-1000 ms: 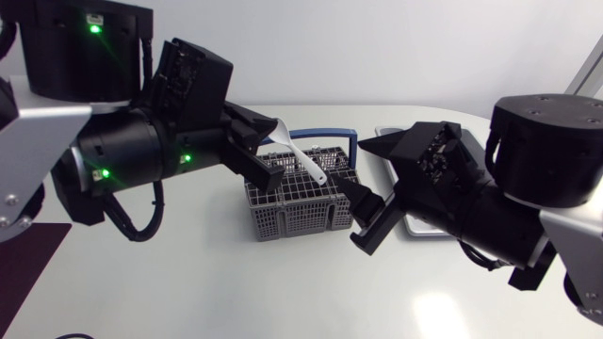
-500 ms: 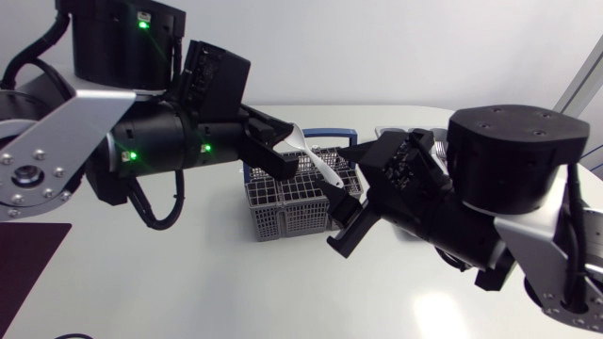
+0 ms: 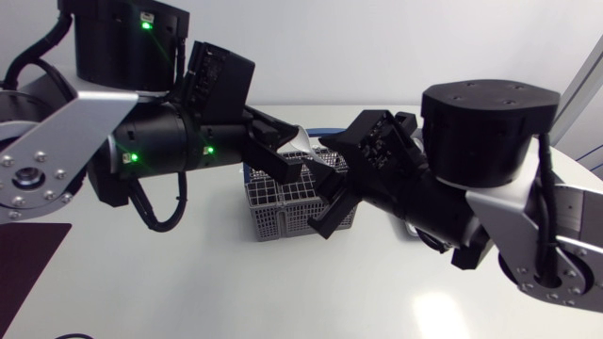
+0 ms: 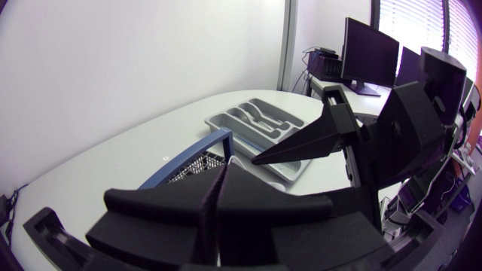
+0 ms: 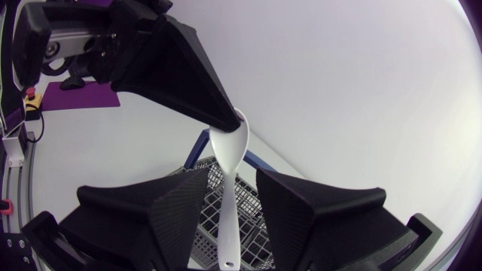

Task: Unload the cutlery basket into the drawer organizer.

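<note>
Spoon (image 5: pixel 230 147) pinched in L hand (image 3: pixel 283 149), handle btwn R hand's (image 5: pixel 230 190) open fingers.

You're looking at a robotics lab setup: left arm (image 3: pixel 141 155) and right arm (image 3: pixel 480 141), green status LEDs lit, over a plain white surface (image 3: pixel 207 292).

one spoon (image 5: pixel 227 154), one basket (image 3: pixel 278 213), one organizer (image 4: pixel 260 125), two tools: left tool (image 3: pixel 287 152), right tool (image 3: pixel 321 190).

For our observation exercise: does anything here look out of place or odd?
The white spoon is midair above the basket, pinched at its bowl by the left gripper, its handle between the open fingers of the right gripper. Nothing looks spilled.
</note>
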`<state>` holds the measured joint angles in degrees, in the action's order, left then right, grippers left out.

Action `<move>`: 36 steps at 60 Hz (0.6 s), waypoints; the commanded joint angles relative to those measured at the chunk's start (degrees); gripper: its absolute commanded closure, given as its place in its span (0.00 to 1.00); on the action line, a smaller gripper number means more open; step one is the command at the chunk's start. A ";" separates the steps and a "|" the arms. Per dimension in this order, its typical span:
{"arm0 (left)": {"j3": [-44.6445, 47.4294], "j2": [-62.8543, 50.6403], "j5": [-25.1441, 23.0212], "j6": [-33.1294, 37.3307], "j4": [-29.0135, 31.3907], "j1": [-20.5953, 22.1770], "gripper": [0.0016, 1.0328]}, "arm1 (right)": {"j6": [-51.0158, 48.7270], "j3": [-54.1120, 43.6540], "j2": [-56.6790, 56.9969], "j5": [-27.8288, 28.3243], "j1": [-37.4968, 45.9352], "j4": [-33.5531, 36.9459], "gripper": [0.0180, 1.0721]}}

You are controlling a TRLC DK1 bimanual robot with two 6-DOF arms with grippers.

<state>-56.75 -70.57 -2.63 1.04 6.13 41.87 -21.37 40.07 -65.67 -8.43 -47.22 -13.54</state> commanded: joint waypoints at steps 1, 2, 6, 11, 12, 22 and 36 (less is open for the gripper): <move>-1.43 -0.63 -0.53 -1.74 -0.59 0.41 0.88 | 1.15 1.23 -1.66 -0.89 -0.85 -0.70 0.61; -1.34 -0.63 -0.53 -1.74 -0.59 0.41 0.88 | 1.06 1.23 -1.74 -0.89 -0.85 -0.79 0.63; -1.26 -0.54 -0.53 -1.74 -0.59 0.41 0.88 | 1.06 1.23 -1.92 -0.98 -0.94 -0.79 0.66; -0.99 -0.36 -0.53 -1.74 -0.68 0.41 0.88 | 0.89 1.15 -2.01 -1.51 -1.21 -0.87 0.71; -0.99 -0.36 -0.62 -1.74 -0.68 0.41 0.88 | 0.89 1.15 -2.01 -1.68 -1.21 -0.96 0.72; -0.82 -0.27 -0.71 -1.83 -0.68 0.50 0.88 | 0.80 1.23 -2.45 -2.03 -1.29 -1.23 0.78; -0.73 -0.19 -0.88 -2.00 -0.51 0.58 0.88 | 0.62 1.32 -3.32 -2.12 -1.21 -1.23 0.91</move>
<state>-56.75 -70.57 -2.76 1.04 6.22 41.91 -21.39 40.27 -67.94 -10.55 -48.01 -14.00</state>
